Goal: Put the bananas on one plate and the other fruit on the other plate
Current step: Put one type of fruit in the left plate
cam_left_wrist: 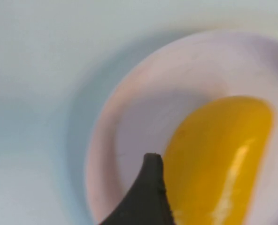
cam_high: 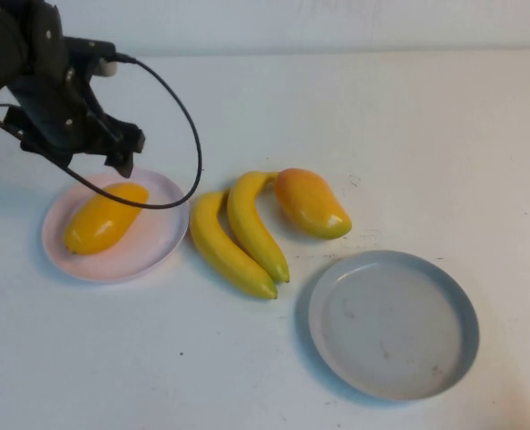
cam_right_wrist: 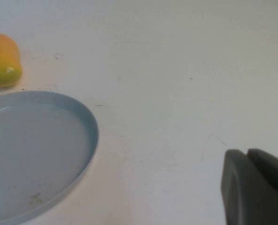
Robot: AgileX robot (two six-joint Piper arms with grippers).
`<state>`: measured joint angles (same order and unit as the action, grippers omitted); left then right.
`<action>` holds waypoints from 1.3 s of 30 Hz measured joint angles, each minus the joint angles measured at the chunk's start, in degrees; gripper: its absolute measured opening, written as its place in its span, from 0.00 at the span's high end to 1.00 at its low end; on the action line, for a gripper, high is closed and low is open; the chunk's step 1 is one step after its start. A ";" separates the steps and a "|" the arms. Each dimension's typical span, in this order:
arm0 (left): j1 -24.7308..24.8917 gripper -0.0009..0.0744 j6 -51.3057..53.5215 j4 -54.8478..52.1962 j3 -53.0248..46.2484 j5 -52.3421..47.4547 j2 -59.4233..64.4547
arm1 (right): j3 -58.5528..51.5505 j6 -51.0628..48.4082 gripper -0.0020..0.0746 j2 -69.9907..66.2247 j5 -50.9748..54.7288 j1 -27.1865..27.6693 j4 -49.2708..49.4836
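Note:
One mango point(cam_high: 104, 218) lies on the pale pink plate point(cam_high: 149, 255) at the left. My left gripper point(cam_high: 122, 159) hovers over the plate's far edge, open and empty. In the left wrist view one dark finger point(cam_left_wrist: 147, 192) stands beside that mango point(cam_left_wrist: 219, 159) on the pink plate point(cam_left_wrist: 143, 108). Two bananas point(cam_high: 234, 237) lie side by side on the table in the middle. The second mango point(cam_high: 312, 202), with a green tip, touches them on the right. The grey-blue plate point(cam_high: 392, 322) holds nothing. My right gripper point(cam_right_wrist: 246, 152) is shut, low over the table beside the grey-blue plate point(cam_right_wrist: 45, 154).
The left arm's black cable point(cam_high: 189, 134) loops over the pink plate's far side. The white table point(cam_high: 408, 134) stretches behind and to the right of the fruit. The right arm is out of the high view.

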<state>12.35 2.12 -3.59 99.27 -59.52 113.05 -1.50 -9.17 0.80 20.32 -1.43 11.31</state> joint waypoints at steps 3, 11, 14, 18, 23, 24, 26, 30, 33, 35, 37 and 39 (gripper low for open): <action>2.89 0.18 -1.04 2.27 1.80 -0.56 -0.64 | 0.00 0.00 1.00 0.00 0.00 0.00 0.00; 16.11 0.22 -5.53 4.72 2.19 3.04 1.03 | 0.00 0.00 1.00 0.00 -0.07 0.00 0.00; 19.87 0.22 -8.26 4.97 2.19 5.61 2.76 | 0.00 0.00 1.00 0.00 -0.07 0.00 0.00; 21.96 0.22 -11.98 6.55 2.28 9.46 4.70 | 0.00 0.00 1.00 0.00 -0.07 0.00 0.00; 21.96 0.22 -15.63 11.37 4.83 11.65 7.18 | 0.00 0.00 1.00 0.00 -0.07 0.00 0.00; 21.96 0.22 -15.87 11.76 5.46 11.65 7.65 | 0.00 0.00 1.00 0.00 -0.07 0.00 0.00; 21.96 0.22 -16.18 12.22 6.61 11.55 8.35 | 0.00 0.00 1.00 0.00 -0.07 0.00 0.00; 21.96 0.22 -18.55 12.91 8.16 11.65 9.45 | 0.00 0.00 1.00 0.00 -0.07 0.00 0.00; 21.96 0.20 -19.33 13.02 8.46 11.65 9.95 | 0.00 0.00 1.00 0.00 -0.07 0.00 0.00; 21.96 0.17 -19.60 13.16 8.56 11.24 10.30 | 0.00 0.00 1.00 0.00 -0.12 0.00 0.00; 21.75 0.14 -19.72 14.33 8.55 11.12 10.88 | 0.00 0.00 1.00 0.00 -0.12 0.00 0.00; 21.61 0.11 -19.84 16.69 8.55 11.08 11.69 | 0.00 0.00 1.00 0.00 -0.12 0.00 0.00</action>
<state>33.96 -17.72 13.10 107.83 -48.45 124.74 -1.50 -9.17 0.80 20.20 -1.43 11.31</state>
